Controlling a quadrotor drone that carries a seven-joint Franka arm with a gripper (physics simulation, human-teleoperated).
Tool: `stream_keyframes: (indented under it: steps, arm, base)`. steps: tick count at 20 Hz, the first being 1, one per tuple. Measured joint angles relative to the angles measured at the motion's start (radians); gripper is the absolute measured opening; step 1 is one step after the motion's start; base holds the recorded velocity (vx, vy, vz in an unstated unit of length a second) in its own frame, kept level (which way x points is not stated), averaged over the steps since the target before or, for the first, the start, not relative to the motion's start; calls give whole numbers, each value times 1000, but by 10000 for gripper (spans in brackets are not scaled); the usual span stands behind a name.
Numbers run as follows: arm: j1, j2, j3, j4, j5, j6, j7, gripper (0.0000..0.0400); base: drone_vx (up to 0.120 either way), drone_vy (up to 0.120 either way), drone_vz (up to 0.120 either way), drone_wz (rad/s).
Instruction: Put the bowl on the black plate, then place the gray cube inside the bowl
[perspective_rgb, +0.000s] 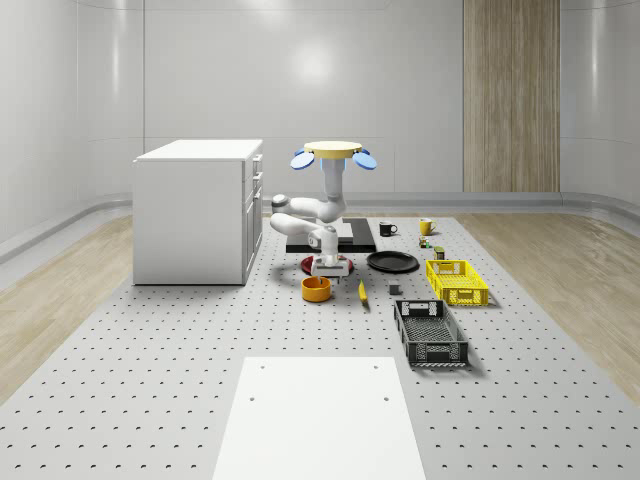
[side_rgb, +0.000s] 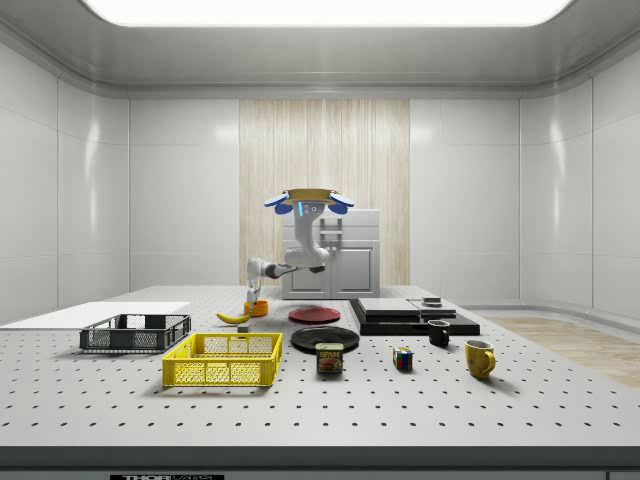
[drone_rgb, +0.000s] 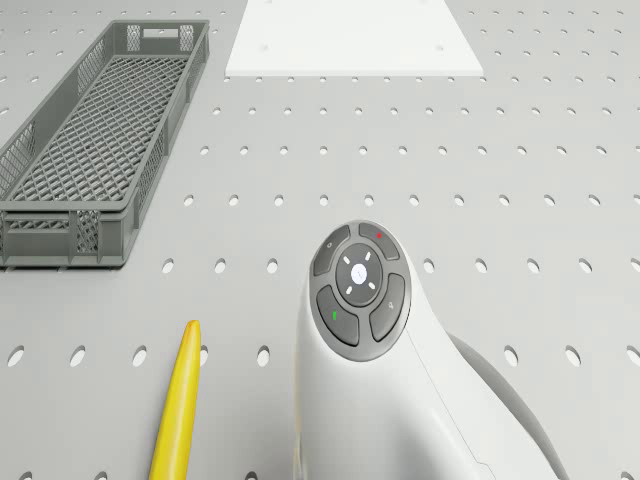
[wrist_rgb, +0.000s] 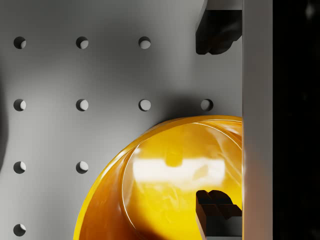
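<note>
first step, approach to the bowl: the drone (perspective_rgb: 333, 150) hovers above the perforated table (perspective_rgb: 150, 400), near the white cabinet (perspective_rgb: 195, 210), with its arm folded down so that the gripper (perspective_rgb: 328, 264) hangs just above and behind the orange bowl (perspective_rgb: 316, 288). in the wrist view the bowl (wrist_rgb: 165, 190) sits upright, mouth up; being round, it has no long axis to align with, so any rim bearing serves. the two dark fingertips (wrist_rgb: 217, 207) stand well apart, one over the bowl's interior and the other over bare table beyond the rim, so the jaws are open, straddle the wall and hold nothing. the black plate (perspective_rgb: 392, 262) lies empty, apart from the bowl toward the whole-scene view's right, beyond the banana (perspective_rgb: 362, 291). the next move, by judgement, calls for a short descent until the rim lies between the fingers, then closure and a lift toward the plate. the small dark block (perspective_rgb: 396, 290) beside the grey crate (perspective_rgb: 430, 333) is probably the gray cube, though it is too small to tell.
</note>
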Motion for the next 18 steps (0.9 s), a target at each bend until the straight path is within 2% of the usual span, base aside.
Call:
stream_keyframes:
  steps: [16,18]
  arm:
    - [-9,7,-58,18,-56,16,-2,400]
    - [-9,8,-60,19,-59,15,-2,282]
  base:
    - [0,0,0,0]
    - [0,0,0,0]
